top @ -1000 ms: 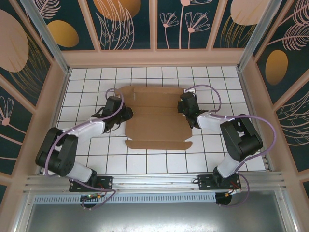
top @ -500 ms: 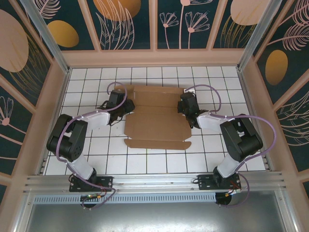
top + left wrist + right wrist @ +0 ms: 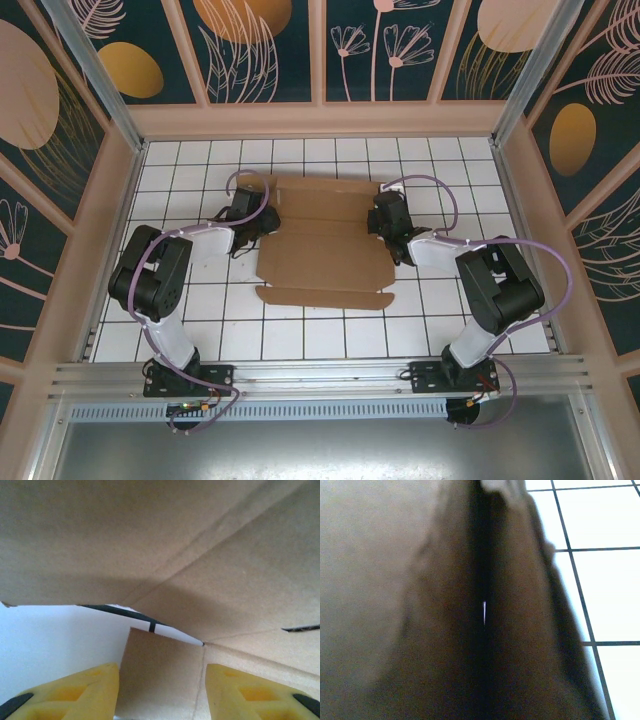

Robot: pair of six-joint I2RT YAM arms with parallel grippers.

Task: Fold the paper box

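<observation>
The box (image 3: 325, 255) lies mid-table (image 3: 180, 310). The left gripper (image 3: 266, 222) gapes at its left edge. The right gripper (image 3: 384, 224) is at its right edge, state unclear.

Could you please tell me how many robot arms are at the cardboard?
2: the left arm at the left edge of the paper box, the right arm at its right edge.
</observation>
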